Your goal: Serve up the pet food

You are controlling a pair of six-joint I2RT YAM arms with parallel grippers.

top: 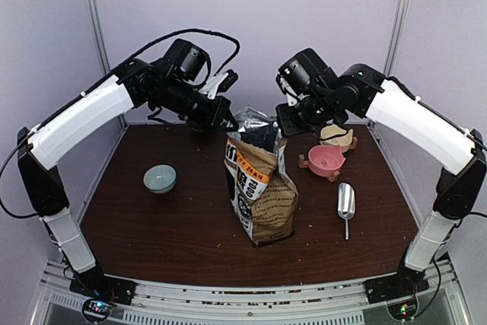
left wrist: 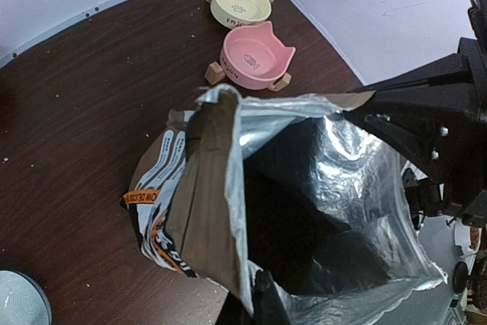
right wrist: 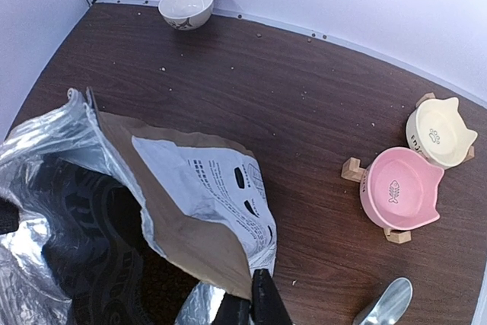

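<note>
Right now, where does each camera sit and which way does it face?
Top external: above and behind the bases, facing down at the table; left arm and right arm show.
Left wrist: over the bag, facing into its mouth; left gripper pinches the rim, bottom edge.
Right wrist: over the bag's other side, facing down; right gripper pinches the rim.
Shared: both wrist views show bag, pink bowl, cream bowl.

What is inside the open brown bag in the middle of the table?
Silver foil lining shows inside the kraft bag. Lower down it is dark shadow, so any pet food cannot be made out clearly.
</note>
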